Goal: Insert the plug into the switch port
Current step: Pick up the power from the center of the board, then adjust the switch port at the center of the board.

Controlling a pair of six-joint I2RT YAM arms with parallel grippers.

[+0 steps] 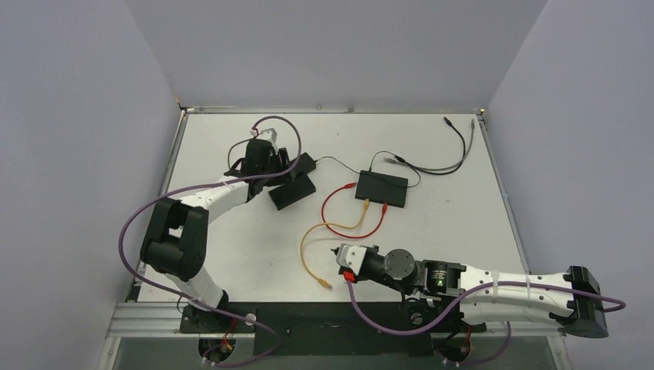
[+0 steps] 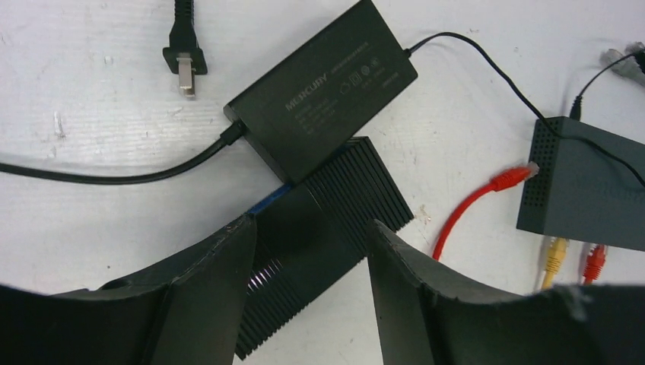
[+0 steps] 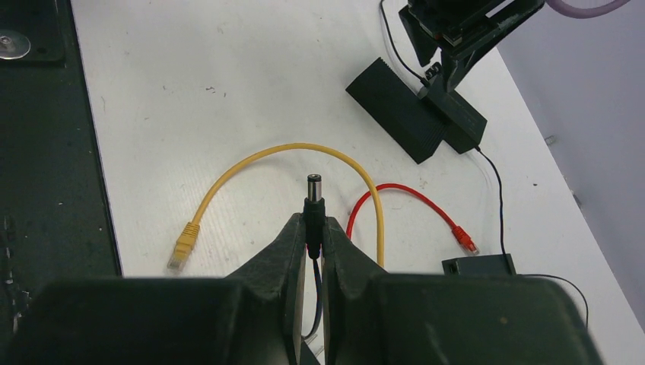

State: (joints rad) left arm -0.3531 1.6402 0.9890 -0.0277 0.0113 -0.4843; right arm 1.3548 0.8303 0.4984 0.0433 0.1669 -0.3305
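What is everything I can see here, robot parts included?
switch: one, black, far right of centre
power adapter: one, black, far left
ribbed box: one, black, against the power adapter
mains plug: one, black, loose beside the power adapter
red cable: one, red, looping at the switch
yellow cable: one, yellow, trailing nearward from the switch
thin cables: two, dark, far right
barrel plug: one, black, in the right gripper
left gripper: one, black, open over the ribbed box
right gripper: one, black, shut on the barrel plug
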